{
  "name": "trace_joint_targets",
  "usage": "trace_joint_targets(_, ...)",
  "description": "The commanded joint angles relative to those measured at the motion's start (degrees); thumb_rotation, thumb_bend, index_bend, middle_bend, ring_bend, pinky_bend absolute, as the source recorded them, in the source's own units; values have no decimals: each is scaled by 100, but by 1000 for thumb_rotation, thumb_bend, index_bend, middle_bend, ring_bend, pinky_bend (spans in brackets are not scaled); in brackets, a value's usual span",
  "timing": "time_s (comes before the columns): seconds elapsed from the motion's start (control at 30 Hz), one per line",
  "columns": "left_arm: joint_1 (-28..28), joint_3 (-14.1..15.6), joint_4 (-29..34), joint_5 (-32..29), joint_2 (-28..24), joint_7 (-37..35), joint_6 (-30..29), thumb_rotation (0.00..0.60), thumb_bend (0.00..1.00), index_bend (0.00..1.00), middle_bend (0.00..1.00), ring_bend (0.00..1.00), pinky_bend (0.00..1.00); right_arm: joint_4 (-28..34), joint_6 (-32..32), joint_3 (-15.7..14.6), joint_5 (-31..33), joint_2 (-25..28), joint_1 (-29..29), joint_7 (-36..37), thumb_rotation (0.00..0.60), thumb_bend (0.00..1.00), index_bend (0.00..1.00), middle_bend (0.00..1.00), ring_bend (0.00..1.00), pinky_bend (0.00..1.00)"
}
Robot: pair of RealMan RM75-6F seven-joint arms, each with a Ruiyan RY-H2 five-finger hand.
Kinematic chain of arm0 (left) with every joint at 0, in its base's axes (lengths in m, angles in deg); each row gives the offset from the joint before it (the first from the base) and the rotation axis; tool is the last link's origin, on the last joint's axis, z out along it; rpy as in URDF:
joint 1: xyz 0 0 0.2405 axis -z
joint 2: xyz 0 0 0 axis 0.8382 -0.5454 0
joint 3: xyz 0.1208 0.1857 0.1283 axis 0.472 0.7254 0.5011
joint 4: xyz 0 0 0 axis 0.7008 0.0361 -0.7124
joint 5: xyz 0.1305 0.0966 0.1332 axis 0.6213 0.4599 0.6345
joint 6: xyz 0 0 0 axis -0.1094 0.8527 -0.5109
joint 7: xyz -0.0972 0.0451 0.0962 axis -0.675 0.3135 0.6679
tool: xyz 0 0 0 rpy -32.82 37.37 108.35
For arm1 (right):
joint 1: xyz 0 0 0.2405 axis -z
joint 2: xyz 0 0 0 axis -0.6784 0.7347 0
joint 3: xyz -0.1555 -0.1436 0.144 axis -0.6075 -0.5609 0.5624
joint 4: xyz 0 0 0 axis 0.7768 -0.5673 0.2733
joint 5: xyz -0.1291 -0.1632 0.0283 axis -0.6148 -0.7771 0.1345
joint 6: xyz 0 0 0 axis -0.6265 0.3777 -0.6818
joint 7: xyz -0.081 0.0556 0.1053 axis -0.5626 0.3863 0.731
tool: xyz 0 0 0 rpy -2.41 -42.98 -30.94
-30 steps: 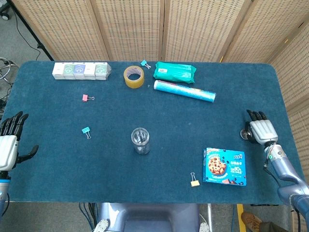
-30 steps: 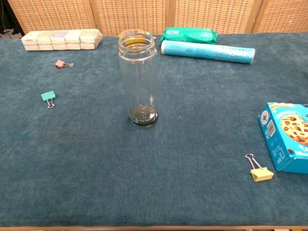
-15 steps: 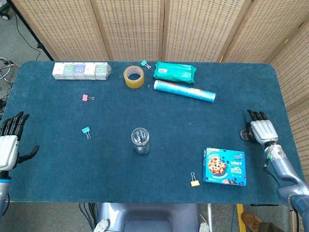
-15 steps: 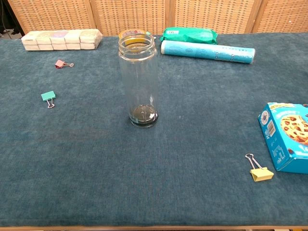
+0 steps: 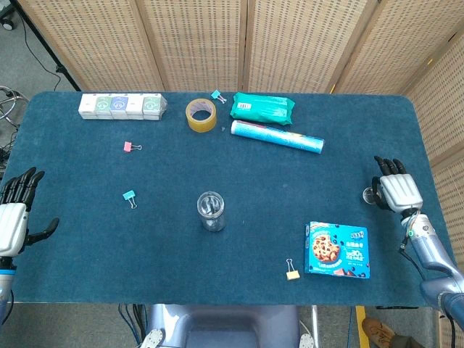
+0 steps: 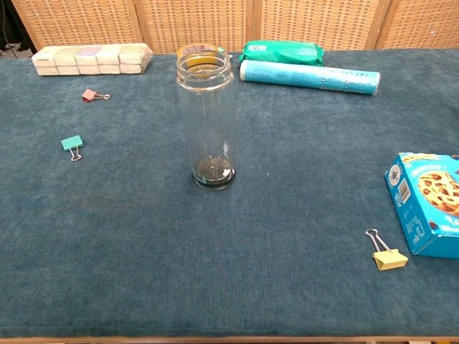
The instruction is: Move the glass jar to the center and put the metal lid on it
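Note:
The glass jar (image 5: pixel 211 211) stands upright and uncapped near the middle of the blue table; in the chest view the jar (image 6: pixel 206 118) is tall, clear and empty. At the right edge of the table, just lifted, is the small round metal lid (image 5: pixel 371 194). My right hand (image 5: pixel 398 191) holds the lid, with most of its fingers stretched out. My left hand (image 5: pixel 13 215) hovers at the table's left edge, fingers spread and holding nothing. Neither hand shows in the chest view.
A cookie box (image 5: pixel 337 250) and a yellow binder clip (image 5: pixel 292 273) lie front right. At the back are a tape roll (image 5: pixel 201 114), a green pack (image 5: pixel 262 109), a foil tube (image 5: pixel 276 136) and a row of boxes (image 5: pixel 122 106). Pink (image 5: pixel 128 146) and teal (image 5: pixel 130 196) clips lie to the left.
My right hand has shifted slightly right and back, taking the metal lid along with it. The jar and my left hand have not moved.

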Motion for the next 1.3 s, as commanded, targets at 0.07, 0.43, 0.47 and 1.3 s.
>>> trace_joint_targets(0.07, -31, 25, 26, 85, -49, -91, -41, 600, 281, 0, 0, 0, 0, 598, 300, 128, 61, 361, 67, -351, 600, 472, 617, 0, 0, 0)
trace_joint_targets(0.43, -132, 97, 74, 306, -239, -471, -138, 600, 281, 0, 0, 0, 0, 2966, 1042, 442, 121, 1678, 226, -1373, 600, 477, 618, 0, 0, 0)
trace_joint_targets(0.47, -136, 99, 73, 317, -255, -499, -140, 600, 281, 0, 0, 0, 0, 3150, 1068, 469, 126, 1778, 225, -1440, 600, 476, 618, 0, 0, 0)
trace_joint_targets(1.3, -385, 212, 416, 387, -660, -413, -362, 600, 281, 0, 0, 0, 0, 6822, 630, 1409, 903, 3159, -581, -3034, 600, 501, 620, 0, 0, 0)
